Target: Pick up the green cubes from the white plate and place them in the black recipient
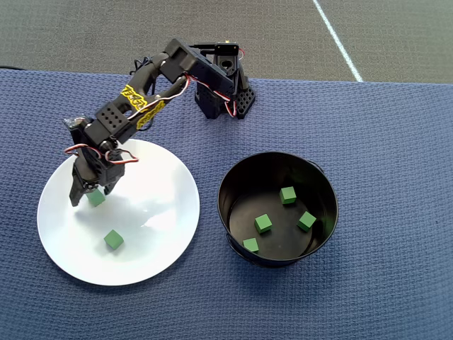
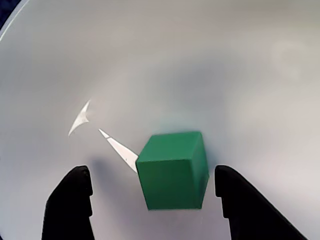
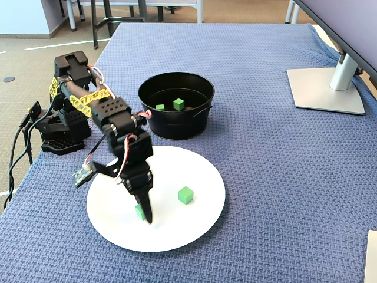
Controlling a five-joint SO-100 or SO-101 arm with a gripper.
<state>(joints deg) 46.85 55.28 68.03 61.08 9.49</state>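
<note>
Claw (image 2: 152,192): part open, low over the white plate, one black finger (image 2: 70,202) on each side of a green cube, gaps showing on both sides, nothing gripped.
Straddled cube (image 2: 173,170): resting on the plate between the fingers in the wrist view, nearer the right-hand finger; in the overhead view (image 1: 96,197) half covered by the claw (image 1: 86,195).
Free cube (image 1: 113,239): alone on the plate, near the claw but clear of it, toward the plate's lower edge in the overhead view; right of the claw in the fixed view (image 3: 185,195).
White plate (image 1: 152,234): glossy, lying on the blue counter (image 1: 396,156), left of the black recipient in the overhead view, close beside it but apart.
Black recipient (image 1: 233,177): upright, open, holding four green cubes (image 1: 263,223) spread over its dark floor.
In the way: only the arm (image 3: 94,103) itself, leaning across the plate's edge from its base (image 3: 62,132); open plate around the free cube.
Overhead only: all four cubes in the recipient; a white line (image 1: 338,40) on the grey floor beyond the cloth.
Fixed only: just two cubes visible over the recipient's wall (image 3: 177,127); a monitor stand (image 3: 327,88) far off at the counter's right; chair legs at the far end.
Wrist only: clear space between cube faces and both fingers; bright glints on the plate (image 2: 210,70).
</note>
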